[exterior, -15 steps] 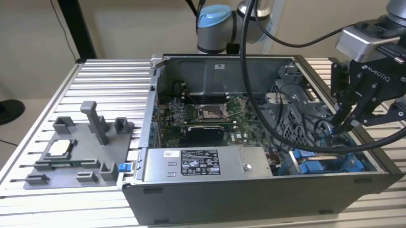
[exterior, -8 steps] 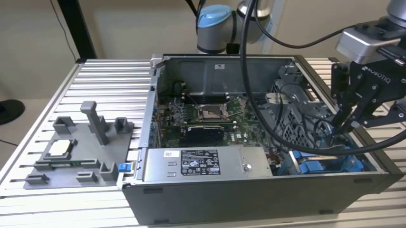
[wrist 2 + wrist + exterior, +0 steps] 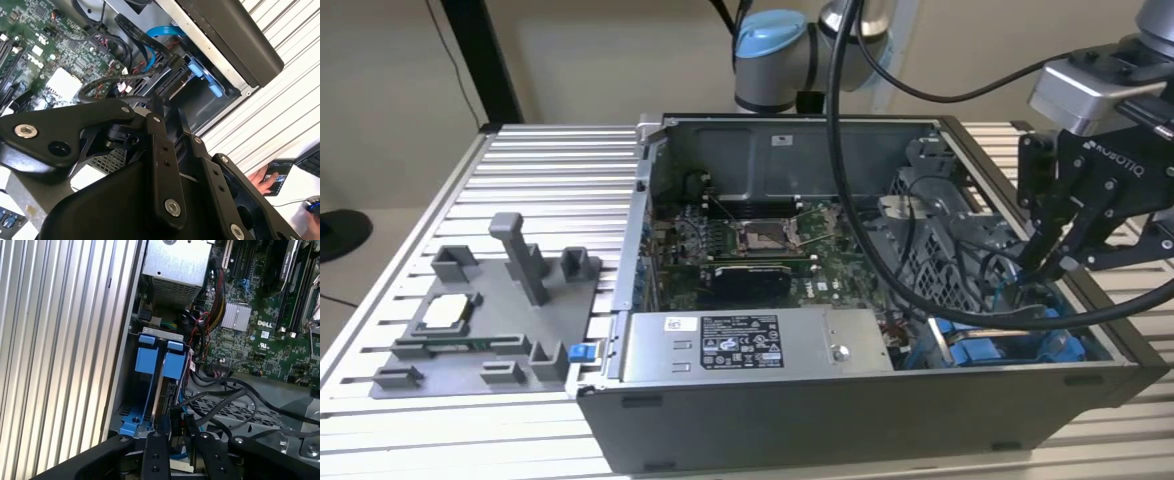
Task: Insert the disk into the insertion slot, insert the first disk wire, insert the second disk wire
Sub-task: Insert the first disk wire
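My black gripper [image 3: 1041, 268] reaches down into the open computer case's corner on the exterior view's right, over the insertion slot [image 3: 987, 350] with its bright blue rails. In the first wrist view the slot [image 3: 150, 360] shows two blue tabs, and the disk [image 3: 167, 390] stands edge-on between them, inside the bay. The gripper [image 3: 175, 427] sits just over the disk's end with its fingers close together on a black wire connector [image 3: 177, 417]. A blue flat wire [image 3: 162, 32] and black wires loop beside the slot [image 3: 205, 80] and the gripper [image 3: 169, 112].
A grey metal box with a sticker [image 3: 734, 345] lies next to the slot. Behind it are the motherboard [image 3: 747, 240] and a perforated cage [image 3: 947, 240]. A grey fixture [image 3: 480, 310] stands on the ribbed table [image 3: 534, 170]. A person's hand [image 3: 265, 177] holds a phone off the table.
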`<state>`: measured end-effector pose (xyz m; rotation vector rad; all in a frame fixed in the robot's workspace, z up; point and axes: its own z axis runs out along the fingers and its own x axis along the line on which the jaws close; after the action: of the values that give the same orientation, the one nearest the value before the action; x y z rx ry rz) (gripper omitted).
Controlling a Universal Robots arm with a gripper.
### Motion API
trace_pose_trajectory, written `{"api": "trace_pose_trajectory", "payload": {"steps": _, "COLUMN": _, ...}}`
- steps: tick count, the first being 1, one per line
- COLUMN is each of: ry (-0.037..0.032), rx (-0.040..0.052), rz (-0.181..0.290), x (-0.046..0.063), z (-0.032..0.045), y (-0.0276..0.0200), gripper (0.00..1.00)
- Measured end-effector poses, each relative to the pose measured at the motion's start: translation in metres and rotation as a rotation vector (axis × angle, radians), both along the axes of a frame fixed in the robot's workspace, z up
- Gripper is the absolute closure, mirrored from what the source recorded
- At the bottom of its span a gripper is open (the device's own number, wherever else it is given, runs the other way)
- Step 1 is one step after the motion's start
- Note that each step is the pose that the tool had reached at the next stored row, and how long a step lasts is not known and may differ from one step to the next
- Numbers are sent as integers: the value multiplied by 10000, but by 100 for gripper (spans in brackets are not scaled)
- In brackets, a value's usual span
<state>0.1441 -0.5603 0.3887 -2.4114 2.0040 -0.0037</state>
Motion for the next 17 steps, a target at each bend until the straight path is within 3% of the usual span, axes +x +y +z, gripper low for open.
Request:
{"api": "trace_pose_trajectory", "payload": {"steps": 1, "ry": 0, "rx": -1, "rz": 1, "x": 0, "z": 0, "y": 0, "gripper": 100}}
{"api": "trace_pose_trajectory", "payload": {"steps": 2, "ry": 0, "rx": -2, "rz": 3, "x": 0, "z": 0, "y": 0, "gripper": 0}}
{"api": "trace_pose_trajectory", "payload": {"steps": 12, "ry": 0, "rx": -4, "rz": 186, "x": 0, "z": -4, "y": -33, "gripper": 0}}
{"api": "trace_pose_trajectory", "payload": {"steps": 17, "ry": 1, "rx": 4, "rz": 216, "x": -2, "z": 62, "y": -47, "gripper": 0}}
